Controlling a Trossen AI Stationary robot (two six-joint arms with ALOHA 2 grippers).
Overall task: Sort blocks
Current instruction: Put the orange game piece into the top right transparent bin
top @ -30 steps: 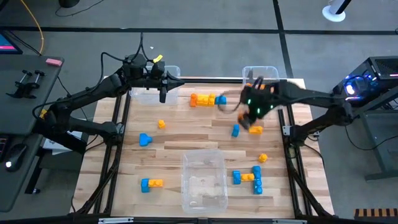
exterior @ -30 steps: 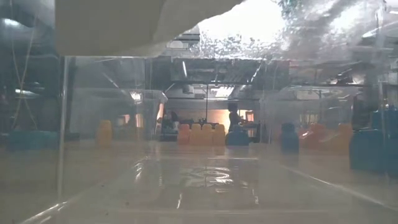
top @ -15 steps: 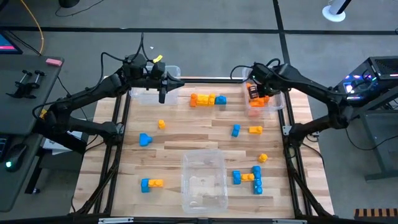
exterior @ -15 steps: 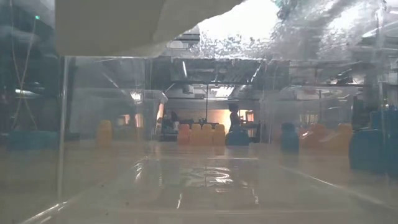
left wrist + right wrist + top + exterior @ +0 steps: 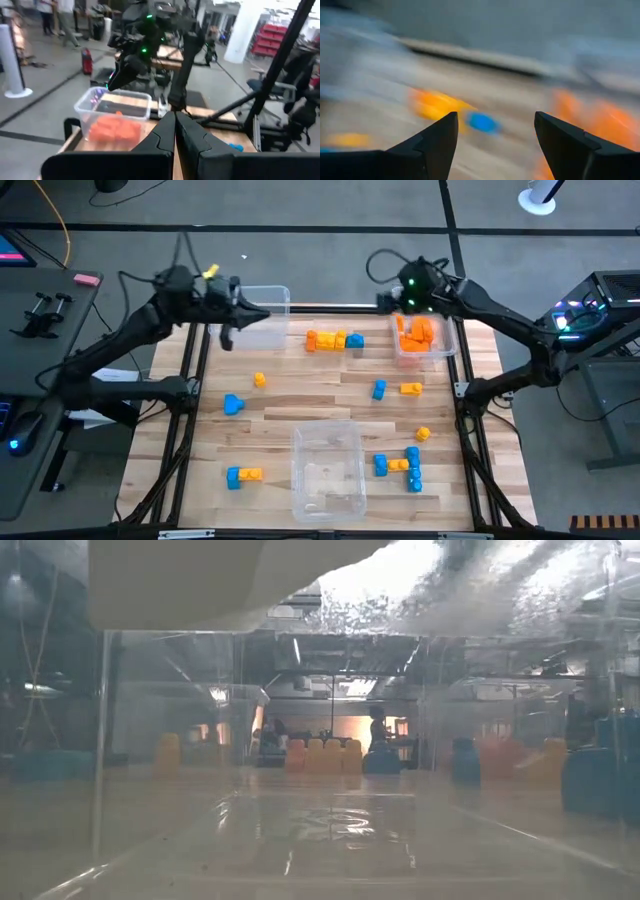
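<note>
The right gripper (image 5: 495, 145) hangs over the far-right bin (image 5: 443, 345), its fingers (image 5: 436, 137) spread wide with nothing between them. Orange blocks (image 5: 417, 332) lie piled in that bin. The left gripper (image 5: 175, 131) sits at the far-left corner beside an empty clear bin (image 5: 262, 315), its fingers pressed together and holding nothing.

A row of orange blocks ending in a blue one (image 5: 334, 340) lies on the wooden table (image 5: 300, 395) between the two far bins. Loose blue and orange blocks are scattered elsewhere: a blue one (image 5: 233, 404) on the left, a blue-and-orange cluster (image 5: 402, 464) near right. A third clear bin (image 5: 327, 470) stands at the near middle and fills the low view. Grey floor surrounds the table.
</note>
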